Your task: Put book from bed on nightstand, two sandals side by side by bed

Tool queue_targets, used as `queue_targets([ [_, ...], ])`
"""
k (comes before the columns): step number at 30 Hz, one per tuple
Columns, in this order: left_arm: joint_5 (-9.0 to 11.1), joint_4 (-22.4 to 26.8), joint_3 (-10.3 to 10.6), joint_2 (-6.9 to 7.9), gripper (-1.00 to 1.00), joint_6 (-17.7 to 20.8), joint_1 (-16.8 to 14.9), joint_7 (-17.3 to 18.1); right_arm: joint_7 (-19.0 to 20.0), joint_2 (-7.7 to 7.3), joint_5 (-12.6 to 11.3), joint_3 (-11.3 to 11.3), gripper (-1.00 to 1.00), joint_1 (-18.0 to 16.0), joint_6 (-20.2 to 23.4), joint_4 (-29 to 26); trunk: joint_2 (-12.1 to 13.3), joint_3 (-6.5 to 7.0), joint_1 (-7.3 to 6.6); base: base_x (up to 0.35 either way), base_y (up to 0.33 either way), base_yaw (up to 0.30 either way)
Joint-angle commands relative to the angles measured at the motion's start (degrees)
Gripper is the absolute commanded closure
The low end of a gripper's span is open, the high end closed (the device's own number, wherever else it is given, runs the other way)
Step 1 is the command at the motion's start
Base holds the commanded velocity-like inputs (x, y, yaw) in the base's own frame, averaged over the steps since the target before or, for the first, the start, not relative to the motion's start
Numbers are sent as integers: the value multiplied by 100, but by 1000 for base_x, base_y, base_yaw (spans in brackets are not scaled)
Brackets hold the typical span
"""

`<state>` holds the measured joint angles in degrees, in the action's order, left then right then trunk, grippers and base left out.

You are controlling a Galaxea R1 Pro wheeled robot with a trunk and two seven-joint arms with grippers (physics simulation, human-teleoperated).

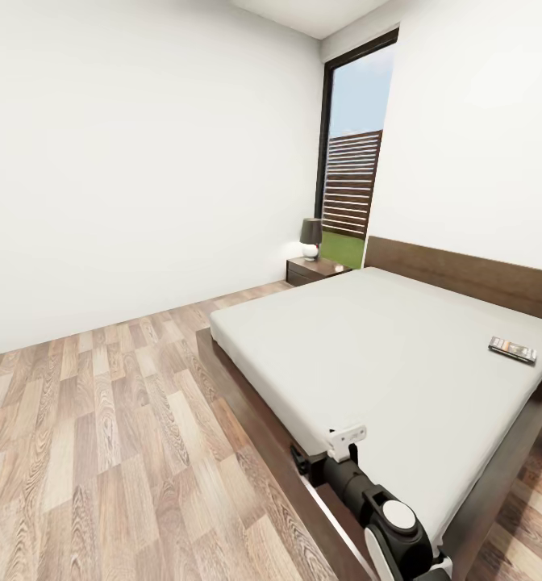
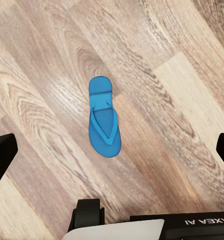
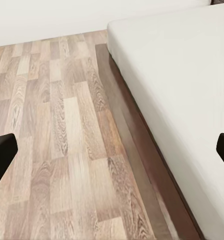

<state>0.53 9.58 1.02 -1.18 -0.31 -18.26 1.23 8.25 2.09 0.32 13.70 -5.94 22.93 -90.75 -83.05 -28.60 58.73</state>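
A bright blue sandal [image 2: 103, 118] lies flat on the wood-plank floor, right under my left gripper [image 2: 112, 154], which hangs open above it with its dark fingers [image 2: 2, 159] spread wide and nothing held. The book [image 1: 513, 349] rests on the light grey mattress of the bed [image 1: 384, 355], near the right side and towards the headboard. A dark nightstand [image 1: 315, 270] stands in the far corner beside the bed. My right gripper [image 3: 112, 152] is open over the floor along the bed's dark frame [image 3: 142, 145].
A lamp with a dark shade [image 1: 310, 236] stands on the nightstand. Behind it is a tall black-framed window [image 1: 353, 161] showing a slatted fence. Bare plank floor [image 1: 102, 452] stretches left of the bed. My right arm [image 1: 380, 504] reaches over the bed's near corner.
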Motion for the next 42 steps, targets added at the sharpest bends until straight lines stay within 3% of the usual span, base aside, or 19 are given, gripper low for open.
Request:
queue_targets([
  [1, 6, 0, 8, 1, -100, -3, -3, 10, 19, 2, 4, -9, -100, -3, 31, -7, -3, -6, 0, 0, 0, 0],
  [34, 9, 0, 12, 3, -100, -13, -2, 9, -8, 12, 30, -8, -100, -21, 27, 43, -3, -6, 0, 0, 0, 0],
  [42, 9, 6, 6, 3, -100, -13, -2, 9, -8, 15, 30, -1, -100, -22, 27, 47, -324, -150, 175, 0, 0, 0],
])
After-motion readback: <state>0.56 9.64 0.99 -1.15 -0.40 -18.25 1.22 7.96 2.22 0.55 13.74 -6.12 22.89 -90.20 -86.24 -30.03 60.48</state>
